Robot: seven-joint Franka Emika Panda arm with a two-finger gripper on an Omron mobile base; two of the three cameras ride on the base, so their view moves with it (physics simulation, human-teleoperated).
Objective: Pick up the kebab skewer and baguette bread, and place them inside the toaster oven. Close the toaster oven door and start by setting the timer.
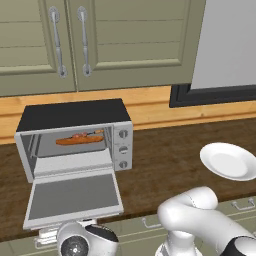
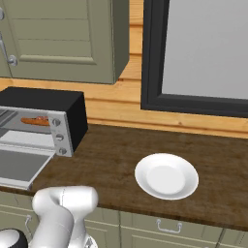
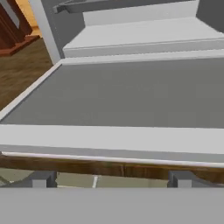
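Observation:
The toaster oven (image 1: 75, 114) stands on the counter at the left. Its door (image 1: 72, 197) lies dropped flat toward me. Inside, on the rack, lies the orange-brown baguette bread (image 1: 80, 140), with the kebab skewer (image 1: 86, 134) and its red-brown chunks just behind it. Both also show in the right base view, the baguette (image 2: 34, 121) and the skewer (image 2: 41, 117). My gripper (image 3: 111, 179) hangs low at the counter's front edge, just in front of the door's (image 3: 122, 96) handle edge. It is open with nothing between its fingertips (image 3: 41, 179).
Three round knobs (image 1: 123, 148) sit on the oven's right panel. A white plate (image 1: 230, 161) rests on the dark wood counter (image 1: 165, 165) to the right. Green cabinets (image 1: 100, 40) hang above the oven, and drawers run below the counter edge.

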